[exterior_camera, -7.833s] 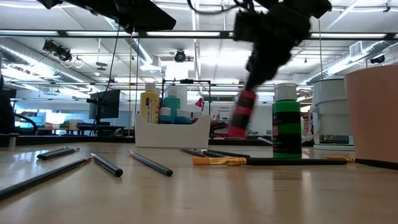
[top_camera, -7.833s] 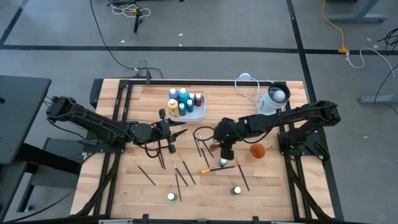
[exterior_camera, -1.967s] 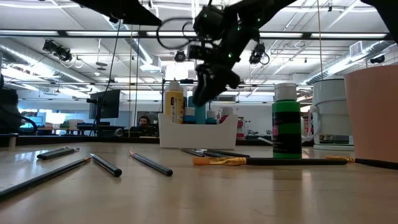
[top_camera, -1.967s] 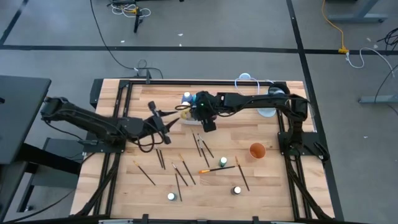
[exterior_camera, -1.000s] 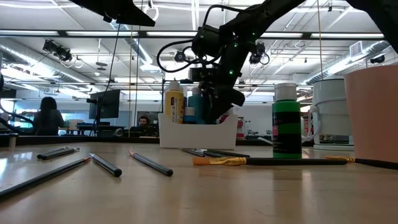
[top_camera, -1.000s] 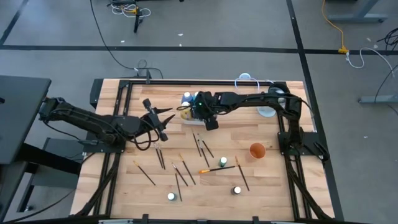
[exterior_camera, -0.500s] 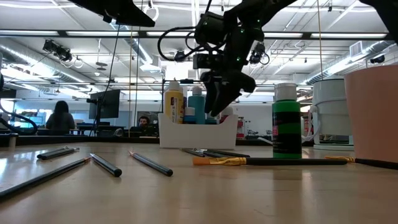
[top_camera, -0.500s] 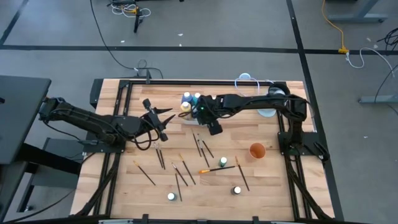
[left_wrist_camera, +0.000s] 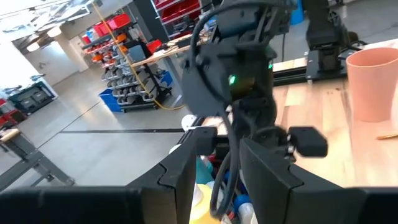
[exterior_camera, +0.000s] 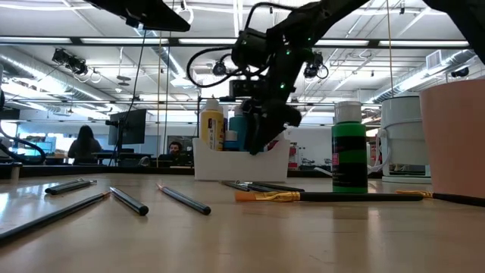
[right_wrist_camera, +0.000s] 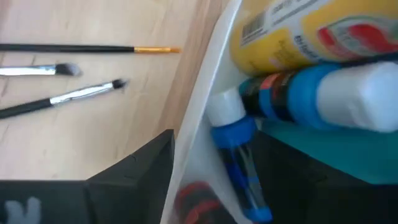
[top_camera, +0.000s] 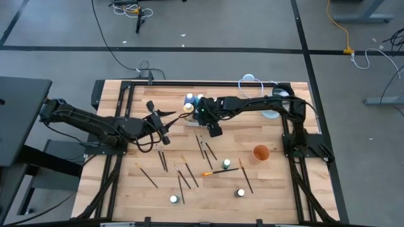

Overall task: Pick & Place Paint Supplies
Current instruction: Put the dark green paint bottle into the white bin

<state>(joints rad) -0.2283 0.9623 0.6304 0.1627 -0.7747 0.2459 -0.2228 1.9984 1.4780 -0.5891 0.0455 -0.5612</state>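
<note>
Beside the open, empty right hand (top_camera: 213, 128) sits the white tray (exterior_camera: 241, 162) of paint bottles (right_wrist_camera: 292, 93), yellow and blue ones leaning at its wall. Loose brushes (top_camera: 183, 175) lie on bare tabletop (top_camera: 278, 183) nearer the front edge. Left hand (top_camera: 158, 120) hangs part-open, empty, just beside the tray.

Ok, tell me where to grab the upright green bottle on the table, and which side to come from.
Take the green bottle by its round body just under the cap, coming straight down from above. It stands upright with its top free. The orange-tipped brush lies close by its base, so a low sideways approach would likely knock the brush.
</note>
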